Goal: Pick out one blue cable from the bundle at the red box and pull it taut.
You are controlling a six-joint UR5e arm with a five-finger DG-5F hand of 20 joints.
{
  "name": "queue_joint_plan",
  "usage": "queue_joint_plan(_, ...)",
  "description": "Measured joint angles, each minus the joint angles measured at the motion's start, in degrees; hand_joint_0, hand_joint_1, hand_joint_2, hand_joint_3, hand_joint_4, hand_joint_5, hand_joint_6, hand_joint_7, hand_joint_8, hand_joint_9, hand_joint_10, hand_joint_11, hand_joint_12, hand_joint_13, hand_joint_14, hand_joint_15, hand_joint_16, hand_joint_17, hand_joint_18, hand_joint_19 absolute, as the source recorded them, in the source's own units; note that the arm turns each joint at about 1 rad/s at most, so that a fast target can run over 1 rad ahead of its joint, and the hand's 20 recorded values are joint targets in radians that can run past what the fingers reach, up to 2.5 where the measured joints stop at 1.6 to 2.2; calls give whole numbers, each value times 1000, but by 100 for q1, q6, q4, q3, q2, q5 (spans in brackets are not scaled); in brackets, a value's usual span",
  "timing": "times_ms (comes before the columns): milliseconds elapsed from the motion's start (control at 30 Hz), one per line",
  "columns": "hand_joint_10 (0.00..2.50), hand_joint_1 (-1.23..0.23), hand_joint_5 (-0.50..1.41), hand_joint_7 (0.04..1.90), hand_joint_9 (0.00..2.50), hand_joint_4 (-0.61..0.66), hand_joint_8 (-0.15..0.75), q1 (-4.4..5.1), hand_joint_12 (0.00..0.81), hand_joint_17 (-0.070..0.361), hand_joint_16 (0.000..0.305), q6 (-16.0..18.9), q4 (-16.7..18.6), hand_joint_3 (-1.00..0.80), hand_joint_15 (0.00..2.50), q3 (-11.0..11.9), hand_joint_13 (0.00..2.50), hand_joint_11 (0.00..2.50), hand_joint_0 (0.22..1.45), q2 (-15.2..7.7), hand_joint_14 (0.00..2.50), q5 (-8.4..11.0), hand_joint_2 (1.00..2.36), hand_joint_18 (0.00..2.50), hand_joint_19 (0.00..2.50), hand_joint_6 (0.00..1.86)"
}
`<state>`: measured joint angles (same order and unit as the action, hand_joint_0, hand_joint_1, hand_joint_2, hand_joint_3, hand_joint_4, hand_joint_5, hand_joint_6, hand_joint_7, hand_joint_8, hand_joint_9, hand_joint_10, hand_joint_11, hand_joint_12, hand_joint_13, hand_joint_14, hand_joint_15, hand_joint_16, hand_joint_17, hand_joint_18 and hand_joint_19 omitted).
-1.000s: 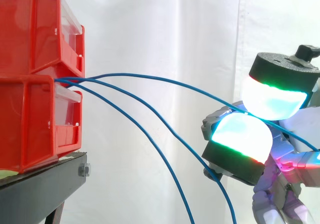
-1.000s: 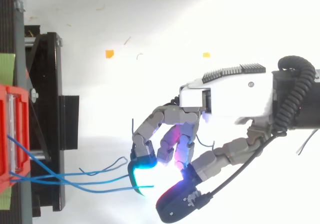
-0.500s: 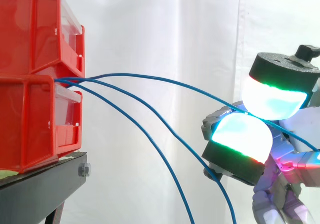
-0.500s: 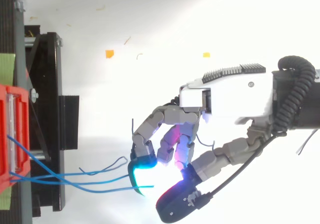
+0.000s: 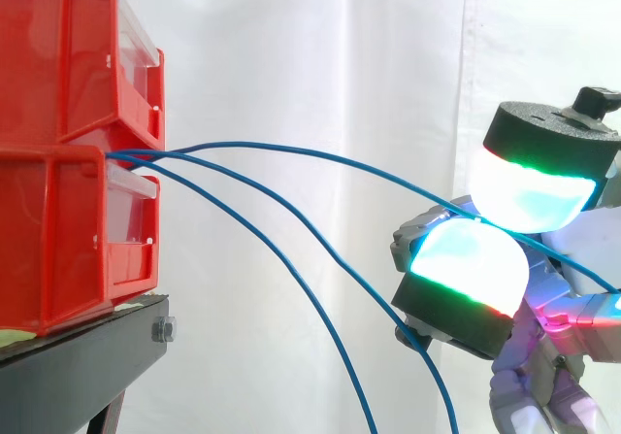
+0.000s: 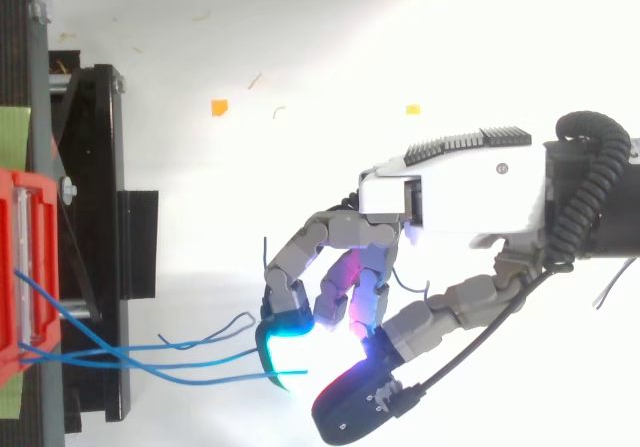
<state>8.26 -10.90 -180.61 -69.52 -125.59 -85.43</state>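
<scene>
Two stacked red bins [image 5: 58,162] stand on a black stand [image 5: 78,356] at the left. Three blue cables come out between them. The topmost blue cable [image 5: 320,155] runs right in a shallow arc and passes between two glowing pads [image 5: 471,264] of my hand [image 6: 450,192], which is shut on it in a pinch. The other two cables [image 5: 320,248] droop down and away below it. From above, the cables [image 6: 150,365] stretch from the red bin [image 6: 20,267] to my curled fingers.
A white curtain hangs behind the work. The black stand [image 6: 95,217] runs along the left edge in the top view, with green tape [image 6: 12,137] on it. Small orange scraps [image 6: 219,107] lie on the white floor.
</scene>
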Motion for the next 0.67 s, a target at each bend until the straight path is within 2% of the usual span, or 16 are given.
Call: queue_joint_plan(667,27,-671,-34,956,1341,-62,301,0,363,128,57,0,0,-341,482,0,846,772,616,0,17,0,1005,833,644,887)
